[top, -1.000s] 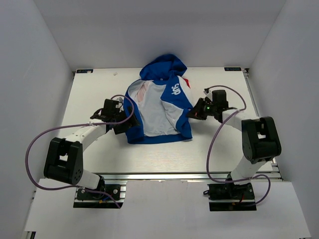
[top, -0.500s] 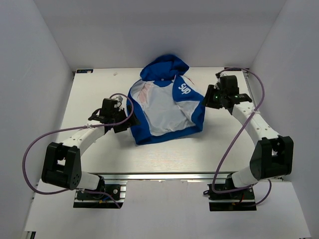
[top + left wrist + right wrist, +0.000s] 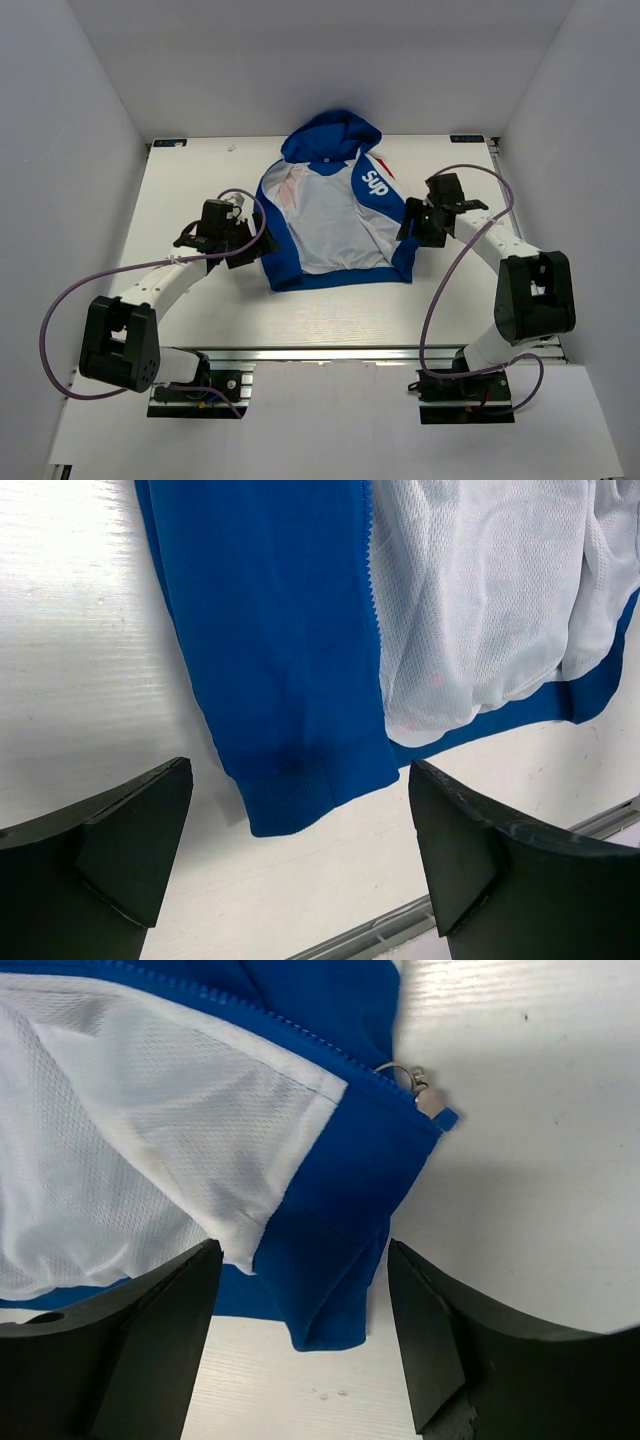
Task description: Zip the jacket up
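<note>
The jacket [image 3: 335, 215] lies open on the white table, hood at the back, white mesh lining up, with the "Sup" lettering on its right blue panel. Beside its lower left blue edge [image 3: 285, 780] my left gripper [image 3: 250, 252] is open, and in the left wrist view [image 3: 300, 850] the ribbed hem lies just beyond the fingertips, untouched. At the lower right corner my right gripper [image 3: 408, 228] is open. In the right wrist view [image 3: 300, 1340] the folded blue hem corner [image 3: 335, 1305] lies between the spread fingers [image 3: 150, 1340], ungripped. A zipper slider with a metal ring [image 3: 418, 1088] rests at that panel's edge.
The table [image 3: 190, 180] is boxed in by white walls on the left, the right and the back. An aluminium rail [image 3: 330, 352] runs along the front edge. Purple cables [image 3: 470, 240] loop from both arms above the table surface.
My right gripper pulled the jacket's right panel outward to the right, then opened and let it go, and the arm swung back toward the lower right corner. The left arm barely moved.
</note>
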### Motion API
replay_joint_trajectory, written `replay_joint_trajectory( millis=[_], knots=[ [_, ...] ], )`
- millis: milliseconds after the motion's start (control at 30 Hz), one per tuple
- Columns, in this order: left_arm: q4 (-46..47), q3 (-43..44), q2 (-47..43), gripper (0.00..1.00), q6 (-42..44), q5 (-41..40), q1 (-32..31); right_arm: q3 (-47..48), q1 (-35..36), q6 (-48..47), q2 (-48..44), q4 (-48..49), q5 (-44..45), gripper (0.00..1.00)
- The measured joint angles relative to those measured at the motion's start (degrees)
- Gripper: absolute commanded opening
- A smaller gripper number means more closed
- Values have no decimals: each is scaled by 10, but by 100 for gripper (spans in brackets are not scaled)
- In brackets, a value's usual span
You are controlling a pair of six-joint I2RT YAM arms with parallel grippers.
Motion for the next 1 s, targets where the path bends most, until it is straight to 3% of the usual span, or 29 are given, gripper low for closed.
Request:
replay_joint_trajectory(
  millis=[433, 1000],
  knots=[
    [-5, 0, 1, 98, 0, 0, 0, -125, -128, 78, 24, 152, -171, 73],
    [-5, 5, 8, 98, -5, 5, 0, -149, -146, 167, 78, 345, -242, 69]
  ],
)
